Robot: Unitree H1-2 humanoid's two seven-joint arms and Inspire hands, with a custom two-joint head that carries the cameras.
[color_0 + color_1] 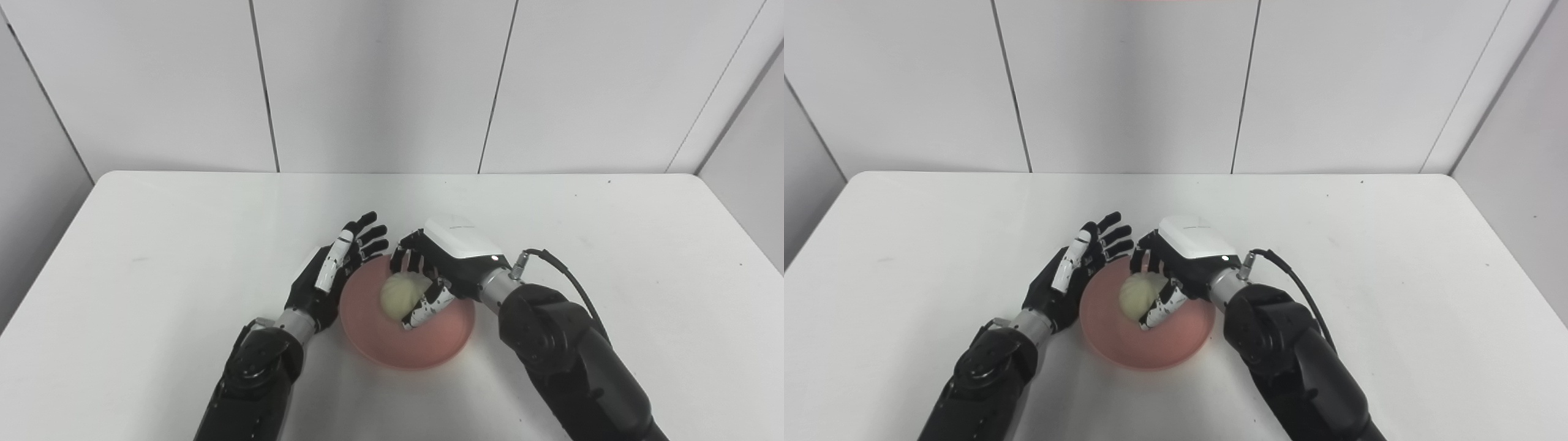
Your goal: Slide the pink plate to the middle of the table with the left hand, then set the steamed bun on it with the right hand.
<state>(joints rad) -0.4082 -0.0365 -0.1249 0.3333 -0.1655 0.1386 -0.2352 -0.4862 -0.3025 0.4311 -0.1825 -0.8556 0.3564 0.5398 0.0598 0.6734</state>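
right hand gripping bun over plate | left hand resting open beside plate | risk: bun rolling off when released

The counter looks smooth, matt white. The pink plate has a smooth, dull sheen, like plastic. The steamed bun is pale, matt and softly pleated. The right hand wears a glossy white plastic cover over black casing; the left hand is black plastic with white finger segments.
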